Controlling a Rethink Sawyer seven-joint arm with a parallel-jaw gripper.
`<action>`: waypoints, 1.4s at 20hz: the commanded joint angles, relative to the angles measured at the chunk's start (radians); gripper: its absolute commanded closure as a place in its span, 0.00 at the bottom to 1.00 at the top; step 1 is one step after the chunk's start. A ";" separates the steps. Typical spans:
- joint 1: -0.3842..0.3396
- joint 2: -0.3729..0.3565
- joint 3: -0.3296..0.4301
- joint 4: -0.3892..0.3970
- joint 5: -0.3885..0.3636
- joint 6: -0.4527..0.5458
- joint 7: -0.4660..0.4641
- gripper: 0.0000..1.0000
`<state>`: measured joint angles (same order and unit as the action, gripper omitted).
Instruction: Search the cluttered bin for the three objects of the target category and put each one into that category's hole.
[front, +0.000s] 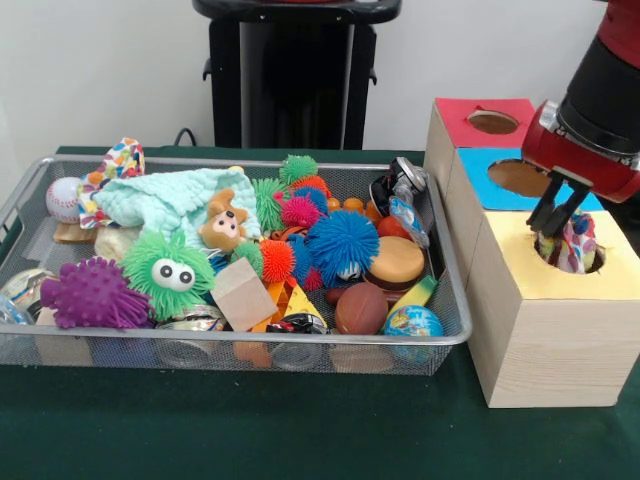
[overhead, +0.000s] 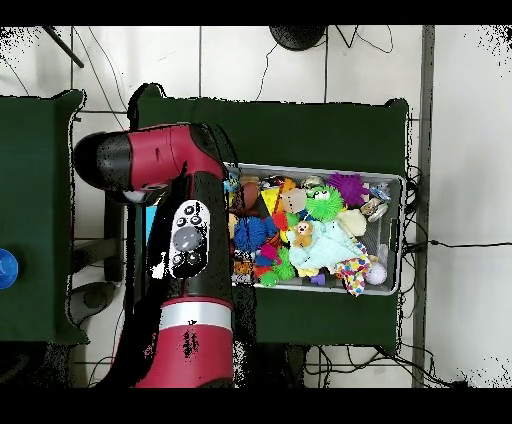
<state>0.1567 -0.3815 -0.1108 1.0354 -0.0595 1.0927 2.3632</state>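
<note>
My gripper (front: 548, 226) hangs over the hole (front: 592, 262) in the yellow top of the front wooden box. Its fingers are drawn together on a white cloth piece with coloured dots (front: 578, 243), which stands half sunk in the hole. The wire mesh bin (front: 250, 340) lies to the left, full of toys. A second white cloth piece printed with coloured dots (front: 122, 160) lies at the bin's back left corner, partly under the mint-green cloth (front: 165, 195). In the overhead view it (overhead: 352, 275) lies in the bin (overhead: 320, 168). There my arm (overhead: 185, 240) hides the gripper and the boxes.
The blue-topped box (front: 520, 180) and the red-topped box (front: 480, 120) stand behind the yellow one. The bin holds spiky balls (front: 342, 243), a green ball with eyes (front: 170, 270), a teddy bear (front: 222, 225), a baseball (front: 62, 198) and a wooden block (front: 243, 293).
</note>
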 joint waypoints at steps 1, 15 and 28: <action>-0.022 0.046 0.136 0.167 0.023 -0.039 -0.054 1.00; -0.096 0.056 0.253 0.255 0.008 -0.422 -0.072 1.00; -0.054 0.056 0.187 0.186 -0.093 -0.351 -0.077 1.00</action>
<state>0.1213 -0.3532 0.0023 1.1494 -0.1232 0.6815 2.3632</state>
